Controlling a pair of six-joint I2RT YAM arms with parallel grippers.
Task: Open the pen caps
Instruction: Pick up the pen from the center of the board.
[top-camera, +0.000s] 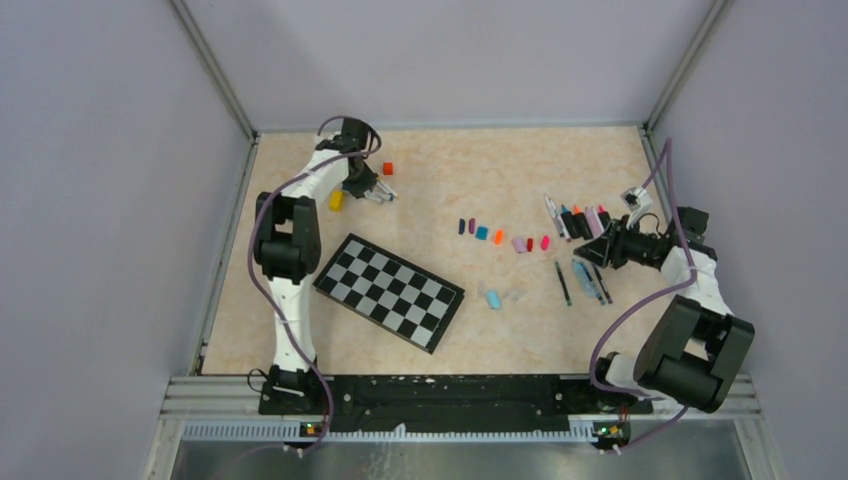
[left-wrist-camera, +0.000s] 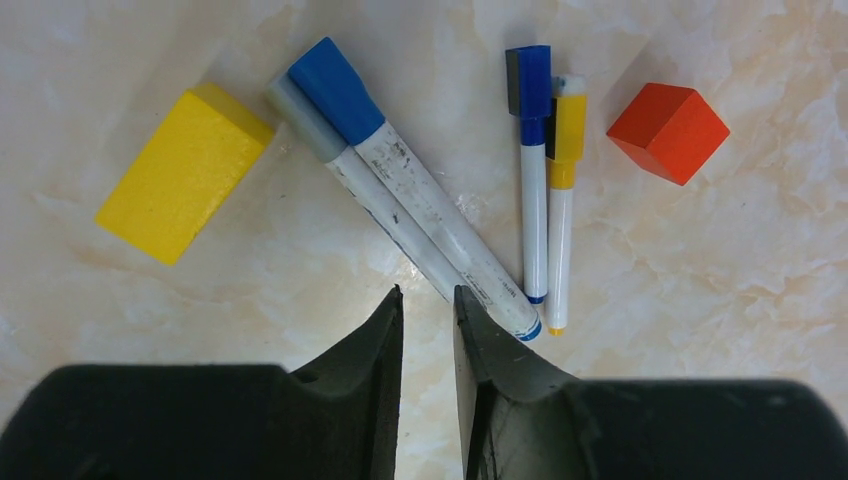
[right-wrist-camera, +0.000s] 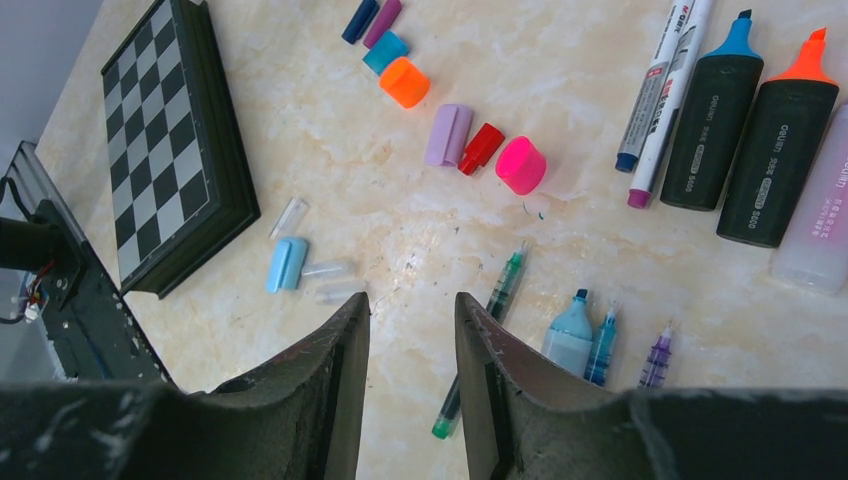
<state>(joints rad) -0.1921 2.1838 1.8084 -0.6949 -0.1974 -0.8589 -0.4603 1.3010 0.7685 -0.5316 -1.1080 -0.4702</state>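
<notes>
Near the far left corner of the table (top-camera: 560, 160), four pens have their caps on. Two are fat markers (left-wrist-camera: 430, 207), one with a blue cap and one with a grey cap. Two are thin pens (left-wrist-camera: 535, 210), one with a blue cap and one with a yellow cap. One yellow block (left-wrist-camera: 183, 170) and one red cube (left-wrist-camera: 668, 130) lie on either side.

The left gripper (left-wrist-camera: 428, 298) hangs by the marker ends. Its fingers are nearly together and hold nothing.

Seven loose pen caps (right-wrist-camera: 448, 135) sit in a row mid-table. One light blue cap (right-wrist-camera: 287, 264) lies by the one chessboard (right-wrist-camera: 170, 130). The right gripper (right-wrist-camera: 410, 300), near the right edge, is almost pinched too, and empty.
</notes>
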